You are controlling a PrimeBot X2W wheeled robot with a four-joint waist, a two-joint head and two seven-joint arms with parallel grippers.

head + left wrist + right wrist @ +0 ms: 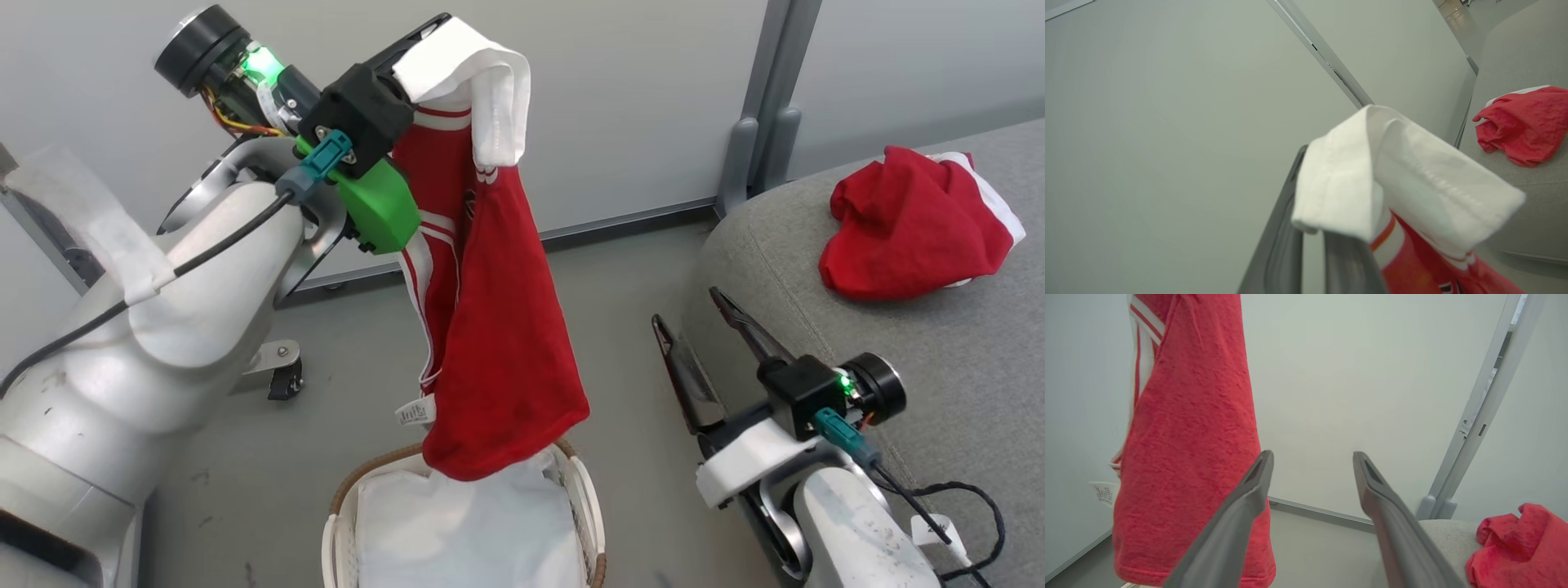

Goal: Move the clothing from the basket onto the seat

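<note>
1. Clothing (pixel 490 327), a bright red garment, hangs over the white perforated basket (pixel 589 502), clamped in the left gripper (pixel 420 41); the right gripper (pixel 686 309) gapes empty.
2. Swung toward the grey woven seat (pixel 898 392) at two o'clock, its thin edge-hold may slip.

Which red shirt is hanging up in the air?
The striped garment pinched by the left gripper, dangling over the basket; the crumpled garment lies on the seat.
</note>
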